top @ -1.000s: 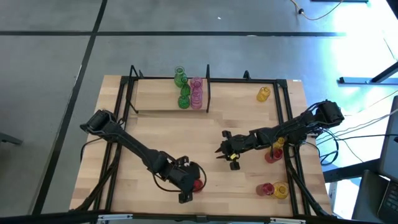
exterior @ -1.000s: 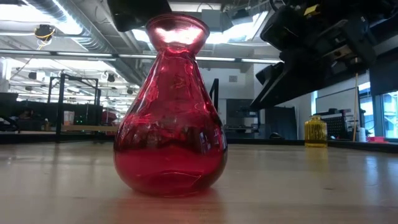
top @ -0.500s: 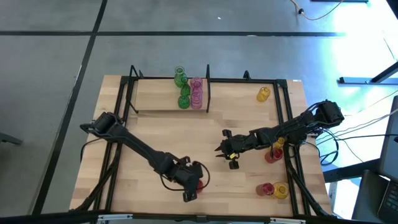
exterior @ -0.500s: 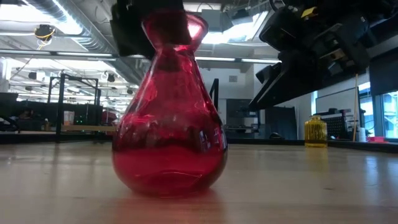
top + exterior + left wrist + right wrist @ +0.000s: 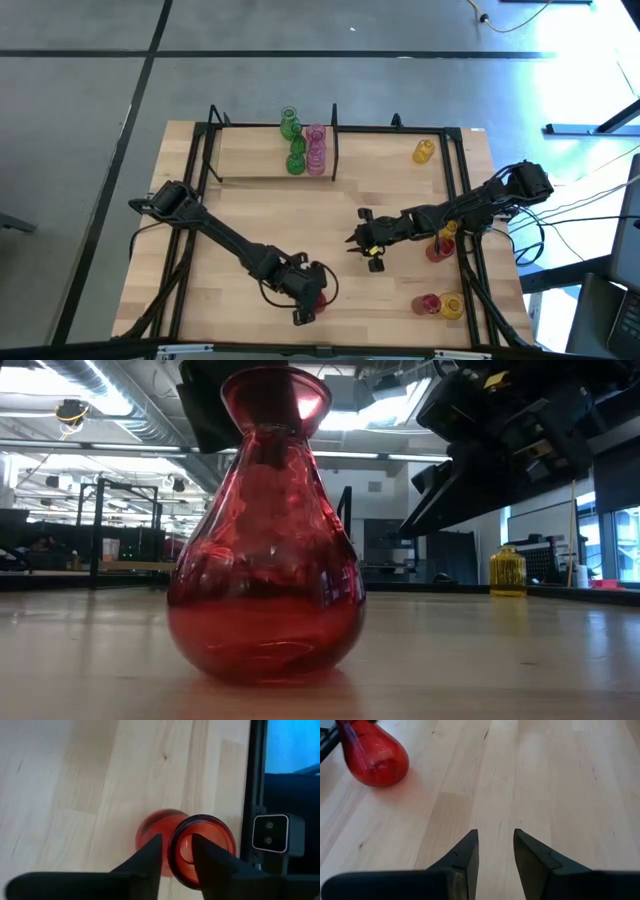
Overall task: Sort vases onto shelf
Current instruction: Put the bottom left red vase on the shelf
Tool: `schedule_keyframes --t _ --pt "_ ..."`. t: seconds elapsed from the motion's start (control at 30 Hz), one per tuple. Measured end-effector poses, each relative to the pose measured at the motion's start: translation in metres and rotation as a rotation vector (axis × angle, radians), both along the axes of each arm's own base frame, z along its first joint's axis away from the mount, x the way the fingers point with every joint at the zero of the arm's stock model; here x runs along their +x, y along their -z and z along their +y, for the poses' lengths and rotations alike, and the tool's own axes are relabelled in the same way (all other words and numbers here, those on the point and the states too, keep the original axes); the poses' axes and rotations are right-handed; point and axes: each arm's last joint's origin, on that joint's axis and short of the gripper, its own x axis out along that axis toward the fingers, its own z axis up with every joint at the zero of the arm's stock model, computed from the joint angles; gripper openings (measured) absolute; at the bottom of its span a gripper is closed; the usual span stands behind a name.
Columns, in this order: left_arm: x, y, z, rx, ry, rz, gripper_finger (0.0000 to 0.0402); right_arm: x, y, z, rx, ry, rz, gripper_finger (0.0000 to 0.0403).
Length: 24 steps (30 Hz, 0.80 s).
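Note:
A red vase (image 5: 320, 293) stands upright near the table's front edge, filling the low view (image 5: 265, 560). My left gripper (image 5: 177, 842) is shut on its mouth. My right gripper (image 5: 362, 246) hovers open over the table's middle, with nothing between its fingers (image 5: 495, 845). On the shelf (image 5: 250, 160) at the far left stand two green vases (image 5: 292, 140) and a pink vase (image 5: 316, 148), beside the black divider (image 5: 334, 150). My left gripper pinches the wall of the red vase's rim (image 5: 172, 856). One finger (image 5: 202, 852) reaches into the mouth and the other (image 5: 150, 854) lies outside the neck. The fingers slant down from the table's left. The vase stands upright with its base (image 5: 265, 660) on the table.
A yellow vase (image 5: 423, 151) stands at the far right. A red vase and a yellow one (image 5: 440, 242) stand by the right arm. Another such pair (image 5: 440, 305) stands at the near right. Black frame rods (image 5: 465, 190) border the table, and bare wood lies between the arms.
My left gripper has come down onto the red vase's mouth. The vase, upright a second ago, still stands upright, and its base stays on the table.

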Motion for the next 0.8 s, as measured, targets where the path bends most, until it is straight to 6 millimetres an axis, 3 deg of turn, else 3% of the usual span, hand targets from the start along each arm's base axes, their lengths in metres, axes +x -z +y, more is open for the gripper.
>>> schedule_keyframes --t 0.27,0.5,0.63,0.8 --pt "0.000 -0.001 0.000 0.033 0.061 -0.016 0.0018 0.000 0.000 -0.001 -0.013 0.016 -0.003 0.0108" --pt "-0.001 -0.007 0.001 0.060 0.082 -0.006 0.0015 0.000 0.000 -0.001 -0.016 0.019 -0.004 0.0108" --pt "-0.004 -0.023 0.003 0.107 0.090 0.043 0.0017 0.000 0.000 -0.001 -0.016 0.019 -0.003 0.0108" --pt "-0.017 -0.061 0.011 0.172 0.074 0.096 0.0017 0.000 0.000 -0.001 -0.016 0.019 -0.002 0.0108"
